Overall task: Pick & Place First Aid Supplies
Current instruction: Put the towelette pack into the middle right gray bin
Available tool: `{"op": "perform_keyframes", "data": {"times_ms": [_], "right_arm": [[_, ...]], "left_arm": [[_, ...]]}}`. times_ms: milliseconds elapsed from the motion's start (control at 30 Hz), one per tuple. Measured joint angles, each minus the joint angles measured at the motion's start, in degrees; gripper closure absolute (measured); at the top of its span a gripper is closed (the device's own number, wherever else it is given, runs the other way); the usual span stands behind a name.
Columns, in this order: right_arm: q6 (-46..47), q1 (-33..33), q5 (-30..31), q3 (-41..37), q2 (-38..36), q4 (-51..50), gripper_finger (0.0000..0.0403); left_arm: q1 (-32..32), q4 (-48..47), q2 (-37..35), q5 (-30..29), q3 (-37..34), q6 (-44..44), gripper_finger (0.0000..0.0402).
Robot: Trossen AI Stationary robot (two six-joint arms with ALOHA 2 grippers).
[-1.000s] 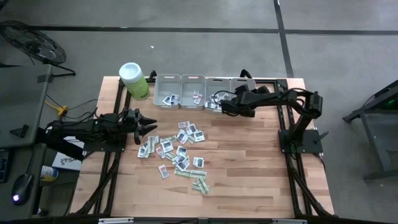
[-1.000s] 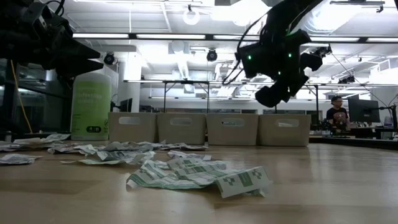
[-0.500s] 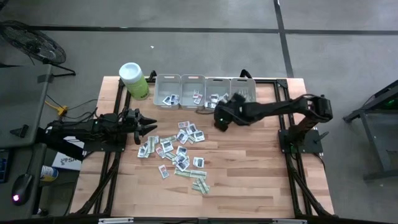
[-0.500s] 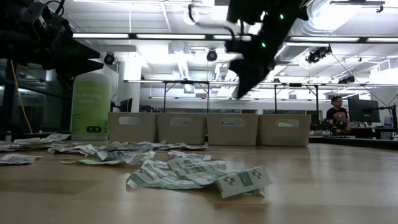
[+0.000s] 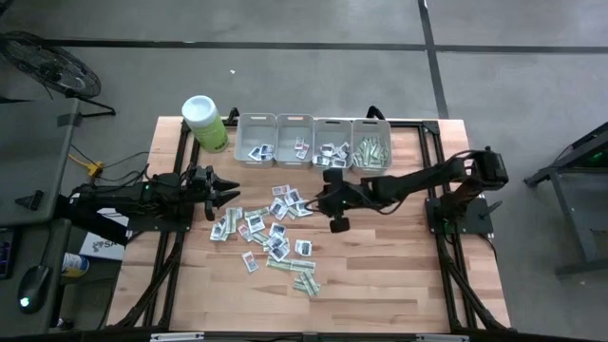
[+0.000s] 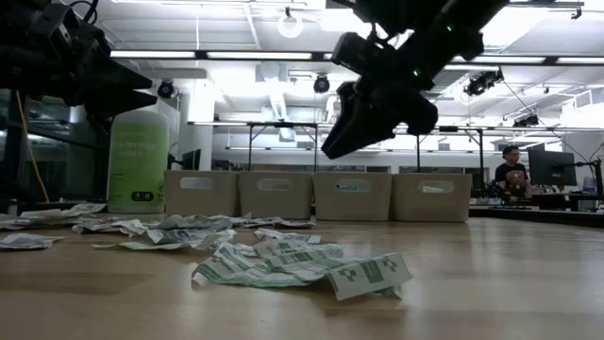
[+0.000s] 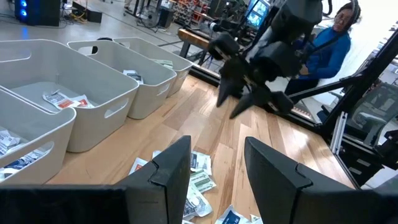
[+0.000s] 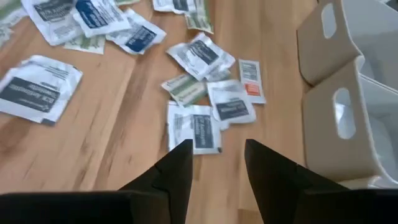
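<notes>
The first aid supplies [image 5: 271, 228] lie scattered as flat paper packets on the middle of the wooden table; in the right wrist view the nearest white packet [image 8: 194, 126] lies flat on the wood. My right gripper [image 5: 330, 202] hangs above the pile's right edge, slanting down, open with nothing between its fingers [image 8: 216, 149]. It also shows in the low view [image 6: 342, 142] and the left wrist view [image 7: 239, 102]. My left gripper [image 5: 228, 195] stays level at the pile's left side, open and empty [image 7: 216, 146].
Several grey bins [image 5: 313, 142] stand in a row along the far edge, with packets inside them. A lime-green canister [image 5: 204, 123] with a white lid stands to their left. Bare wood [image 5: 380, 275] lies near and to the right of the pile.
My right gripper has come from over the bins toward the table's near edge and left, out over the right edge of the packet pile. Its wrist has rolled on the way. The packets on the table have stayed where they were.
</notes>
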Motion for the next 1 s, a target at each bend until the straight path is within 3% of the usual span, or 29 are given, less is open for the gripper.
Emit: {"op": "perform_keyframes", "data": {"times_ms": [433, 1000], "right_arm": [[-1.0, 1.5, 3.6, -3.8, 4.4, 11.4, 0.0263], [-7.6, 2.5, 3.2, 1.0, 15.5, 12.7, 0.0263]], "left_arm": [[0.0, 0.0, 0.0, 0.0, 0.0, 0.0, 0.0252], [0.0, 0.0, 0.0, 0.0, 0.0, 0.0, 0.0252]]}}
